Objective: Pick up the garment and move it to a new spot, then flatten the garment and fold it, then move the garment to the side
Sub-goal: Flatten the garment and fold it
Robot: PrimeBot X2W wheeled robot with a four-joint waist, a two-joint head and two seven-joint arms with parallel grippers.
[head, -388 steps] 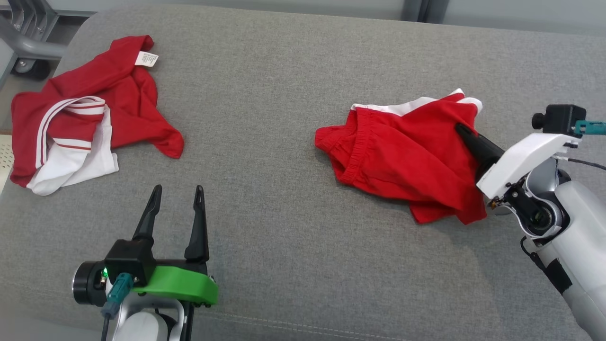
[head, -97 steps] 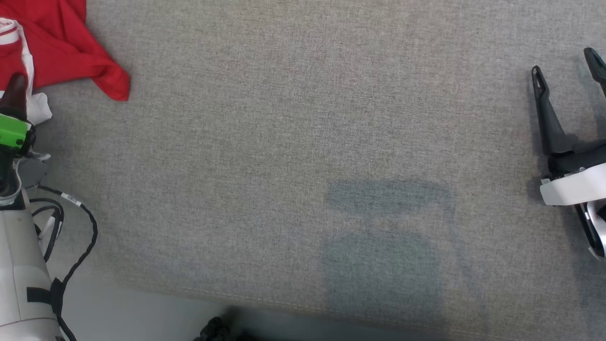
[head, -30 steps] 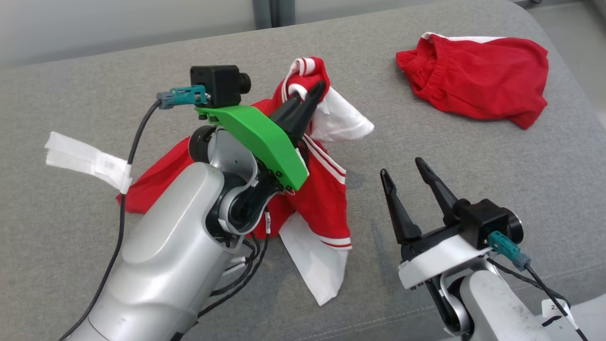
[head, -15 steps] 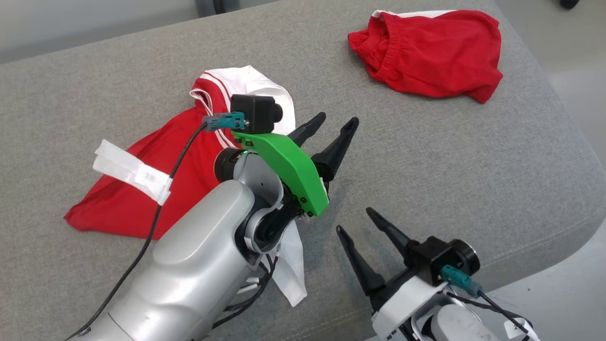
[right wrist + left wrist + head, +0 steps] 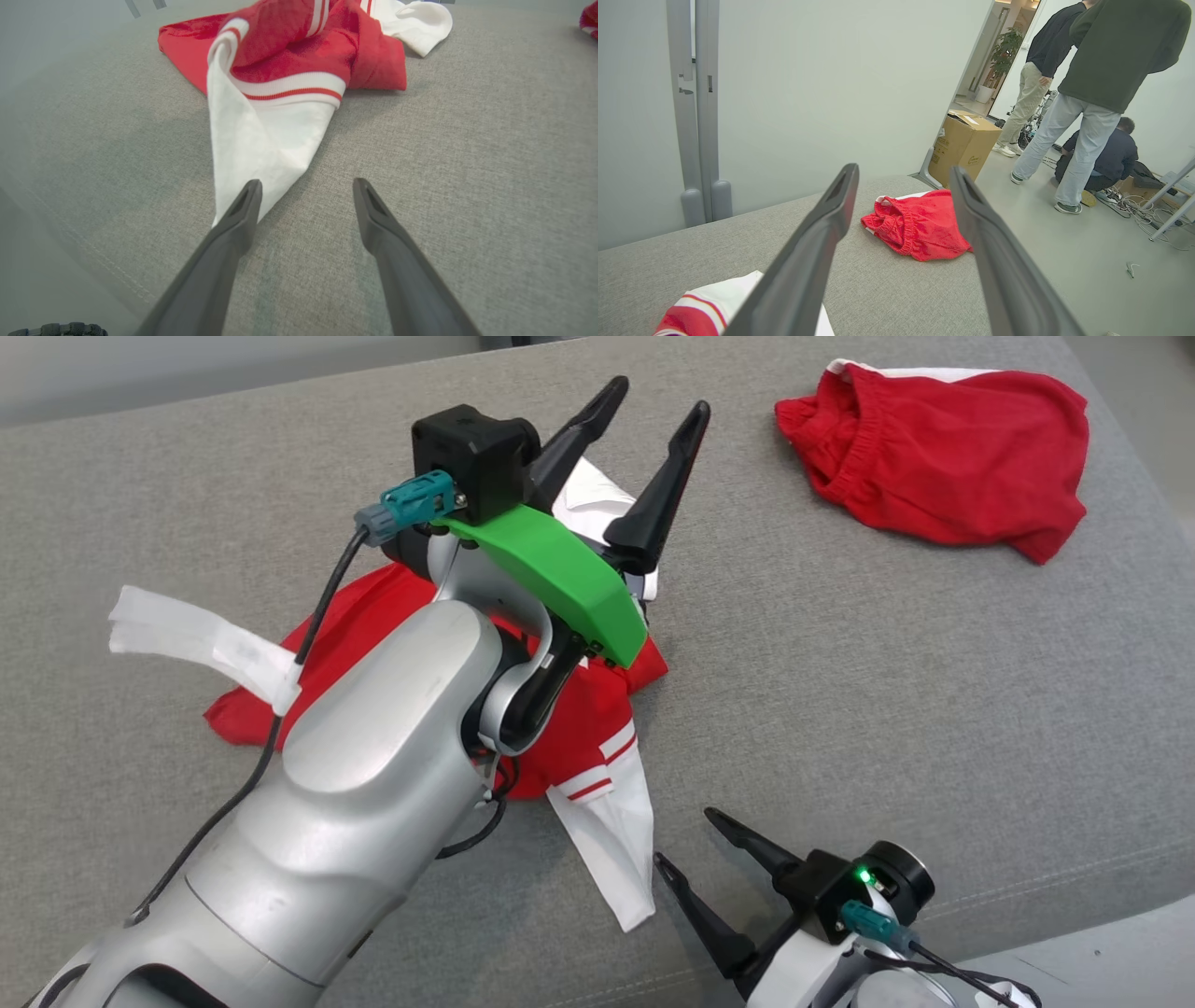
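Observation:
The garment (image 5: 597,733), a red shirt with white striped sleeves, lies crumpled on the grey cushion (image 5: 840,691), partly hidden under my left arm. My left gripper (image 5: 658,399) hovers open above the garment's far side, with nothing between its fingers. In the left wrist view that gripper (image 5: 903,170) points over the cushion, with a corner of the garment (image 5: 705,303) at the bottom left. My right gripper (image 5: 688,837) stands open just right of a white sleeve (image 5: 611,831). In the right wrist view its left fingertip (image 5: 247,196) overlaps the sleeve's tip (image 5: 261,140).
Red shorts (image 5: 943,457) lie bunched at the cushion's far right corner. The cushion's front edge (image 5: 1074,887) drops to the floor at the lower right. A white tape tag (image 5: 196,639) hangs on my left arm's cable. People (image 5: 1092,93) and a cardboard box (image 5: 966,149) are beyond the cushion.
My left gripper has opened and let go of the garment, which dropped onto the cushion; the gripper then rose above it. The head view has shifted.

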